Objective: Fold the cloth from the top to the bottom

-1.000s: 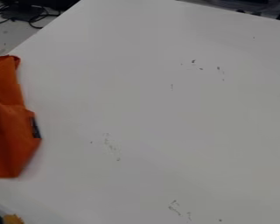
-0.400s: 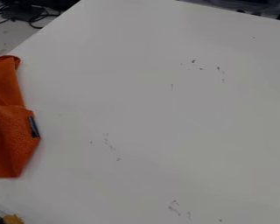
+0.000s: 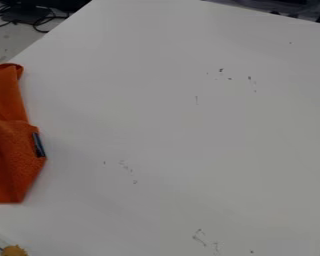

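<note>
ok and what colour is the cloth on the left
Orange, best seen in the camera view.

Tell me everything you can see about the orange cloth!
The orange cloth lies on the white table, cut off by the picture's left edge. It looks soft and fuzzy. A small dark tag sits on its right side. Its top corner curls over, and a crease crosses its middle.

The one camera looks from above, at a slant, down onto the white table (image 3: 163, 125), near enough that the tabletop spreads across most of the view. It faces over the surface toward a far corner, left of center at the top, with dark cables (image 3: 36, 20) beyond it at upper left. The left border of the view cuts through the orange cloth (image 3: 16, 165).
</note>
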Controlling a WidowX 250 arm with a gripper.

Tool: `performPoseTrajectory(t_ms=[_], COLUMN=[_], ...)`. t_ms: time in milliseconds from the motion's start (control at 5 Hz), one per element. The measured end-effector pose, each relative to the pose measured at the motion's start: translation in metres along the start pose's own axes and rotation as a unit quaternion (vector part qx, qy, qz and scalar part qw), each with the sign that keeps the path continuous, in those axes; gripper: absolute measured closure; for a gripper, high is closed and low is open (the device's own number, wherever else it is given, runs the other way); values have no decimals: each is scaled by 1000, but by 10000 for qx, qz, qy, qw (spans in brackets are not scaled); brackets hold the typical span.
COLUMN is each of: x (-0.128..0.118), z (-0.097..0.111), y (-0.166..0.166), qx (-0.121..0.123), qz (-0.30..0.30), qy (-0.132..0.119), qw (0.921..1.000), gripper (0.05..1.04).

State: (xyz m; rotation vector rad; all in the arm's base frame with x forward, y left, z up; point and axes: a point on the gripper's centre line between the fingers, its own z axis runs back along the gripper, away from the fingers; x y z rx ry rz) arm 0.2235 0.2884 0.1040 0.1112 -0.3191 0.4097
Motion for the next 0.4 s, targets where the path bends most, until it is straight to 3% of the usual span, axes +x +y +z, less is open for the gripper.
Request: performPoseTrajectory(t_ms=[200, 400], x=[-1, -14], z=[5, -3], y=[-17, -25], qx=[-20, -70], qz=[-687, -867], qy=[71, 343], qw=[9976, 9956], gripper=[82, 82])
